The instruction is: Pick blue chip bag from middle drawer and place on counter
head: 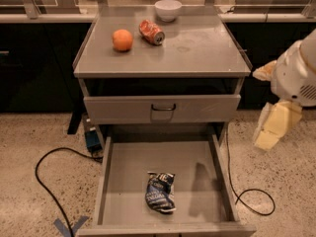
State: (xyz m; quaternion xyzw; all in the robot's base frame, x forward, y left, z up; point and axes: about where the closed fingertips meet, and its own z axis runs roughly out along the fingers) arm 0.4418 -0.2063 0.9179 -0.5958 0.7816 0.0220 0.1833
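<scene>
The blue chip bag (160, 192) lies crumpled on the floor of the middle drawer (123, 174), which is pulled wide open at the bottom of the view. The counter (197, 48) is the flat grey cabinet top above it. My gripper (270, 127) hangs at the right edge of the view, outside the cabinet, to the right of the drawer and well above the bag. It holds nothing that I can see.
An orange (122, 40), a crushed orange-red soda can (151, 32) and a white bowl (168, 10) sit on the counter's back left. A shut shallow drawer with a dark handle (163, 107) is above the open one. Black cables (47, 177) lie on the floor on both sides.
</scene>
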